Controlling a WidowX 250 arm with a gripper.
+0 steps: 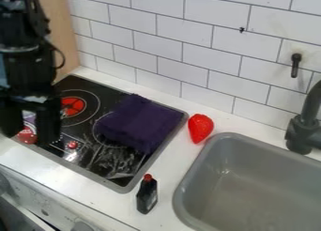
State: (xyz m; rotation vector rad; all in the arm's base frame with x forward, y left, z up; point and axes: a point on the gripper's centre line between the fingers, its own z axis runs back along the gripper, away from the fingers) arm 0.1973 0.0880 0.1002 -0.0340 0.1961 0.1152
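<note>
Over the left part of the stove (113, 95), a small container (27, 134), whitish and purple above, red below, shows at the gripper (29, 137). Its label is too blurred to read; whether the claw is grasping it or released, I cannot tell.

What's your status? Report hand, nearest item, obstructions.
Hand at view's left, over stove. Red-and-purple item right at it, grip unclear. Purple cloth on stove, possible obstruction.
</note>
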